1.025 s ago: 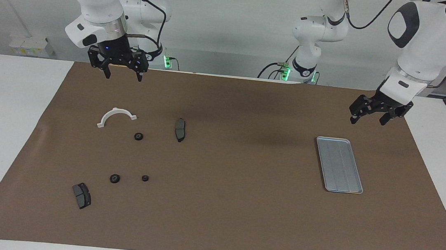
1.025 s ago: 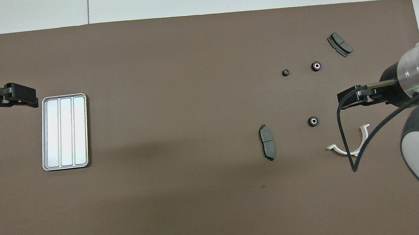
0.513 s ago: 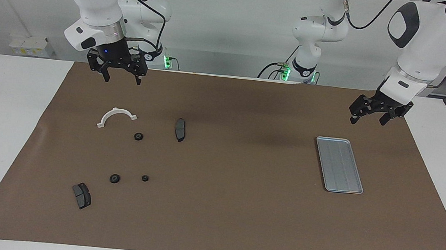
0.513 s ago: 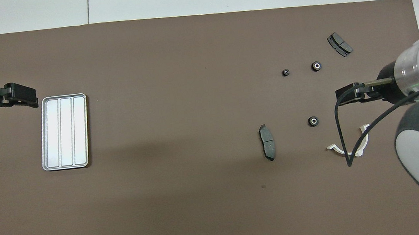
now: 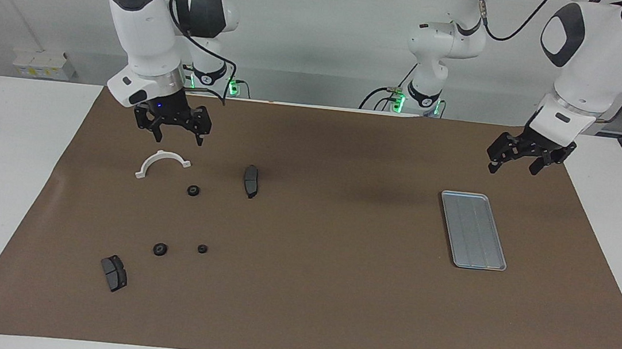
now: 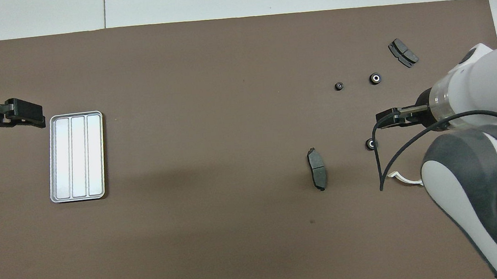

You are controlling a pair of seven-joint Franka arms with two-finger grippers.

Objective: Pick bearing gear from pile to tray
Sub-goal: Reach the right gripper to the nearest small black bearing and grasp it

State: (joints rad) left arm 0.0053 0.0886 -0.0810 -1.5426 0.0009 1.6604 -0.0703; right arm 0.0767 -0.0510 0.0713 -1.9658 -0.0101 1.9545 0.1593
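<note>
So right claw is hanging open and empty over the white bracket, probably lining up on the nearest gear of the pile lying just farther from the robots. Left claw, also open, is waiting above the worktop near the empty tray, well apart toward the left arm's end.

mat middle: bare | white bracket, brake pad flank gear | tray: unobstructed
</note>
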